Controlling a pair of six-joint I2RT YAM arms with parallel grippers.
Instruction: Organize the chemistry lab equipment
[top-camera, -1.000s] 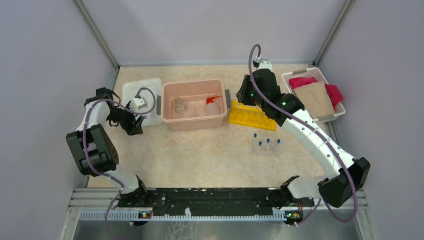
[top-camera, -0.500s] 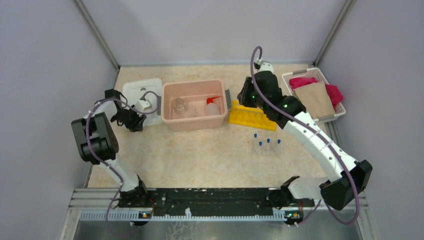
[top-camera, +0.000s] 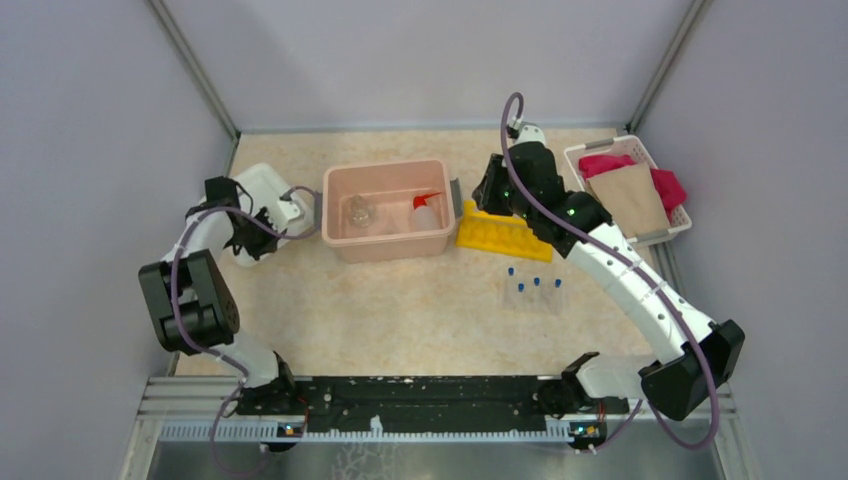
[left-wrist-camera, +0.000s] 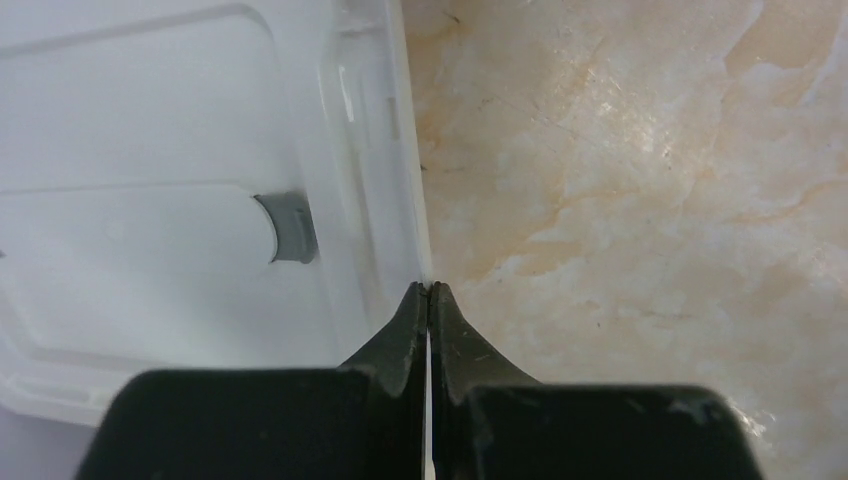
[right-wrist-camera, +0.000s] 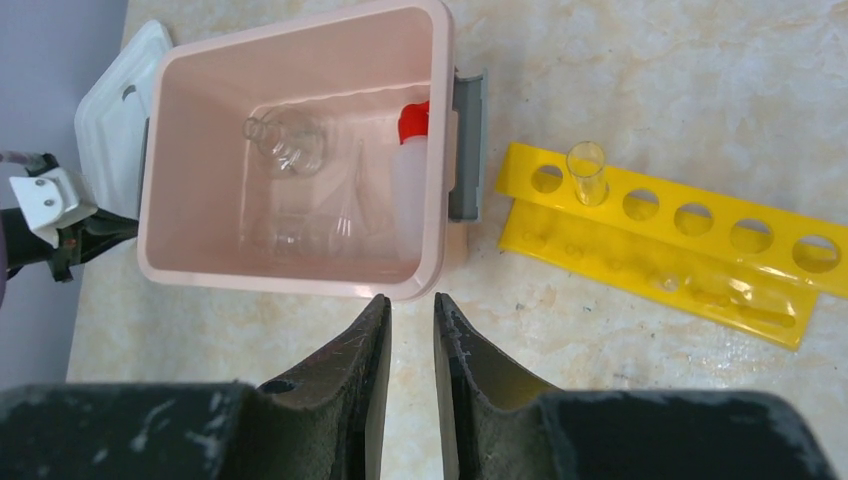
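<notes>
One tube (right-wrist-camera: 586, 172) in rack (right-wrist-camera: 665, 258) (wrist view).

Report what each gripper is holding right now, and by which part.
The left gripper pinches the white lid by its thin side rim. The right gripper holds nothing; its jaws stand slightly apart with nothing between them.

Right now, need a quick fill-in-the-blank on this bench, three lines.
The white squeeze bottle lies inside the ____ bin.
The white lid is clamped at its edge by the ____ pincer.
The blue-capped tubes sit on the ____, outside the yellow rack.
Missing: pink; left; table.
</notes>
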